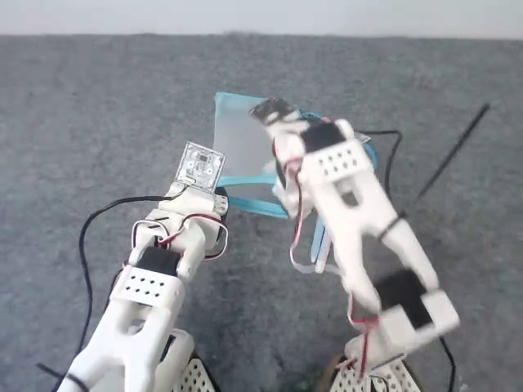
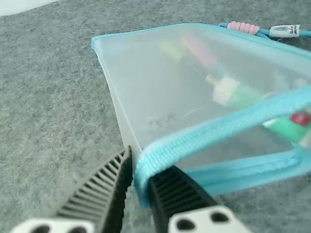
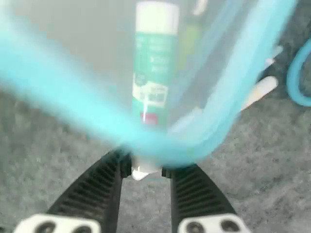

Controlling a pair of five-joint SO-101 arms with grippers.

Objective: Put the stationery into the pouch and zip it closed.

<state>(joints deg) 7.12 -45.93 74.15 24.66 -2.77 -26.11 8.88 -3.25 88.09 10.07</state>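
Left tool (image 2: 141,170) pinches pouch (image 2: 160,82) corner; right tool (image 3: 145,167) holds glue stick (image 3: 151,73).

This looks like a small robotics lab or a maker's test corner. The bench (image 1: 82,106) is covered in grey, carpet-like felt that ends at a plain pale strip (image 1: 261,16) along the far edge. The left arm (image 1: 147,287) and right arm (image 1: 359,220) are white plastic with their motors bare. Thin red and white wiring (image 1: 296,229) hangs loose, and a black cable (image 1: 86,245) trails over the felt.
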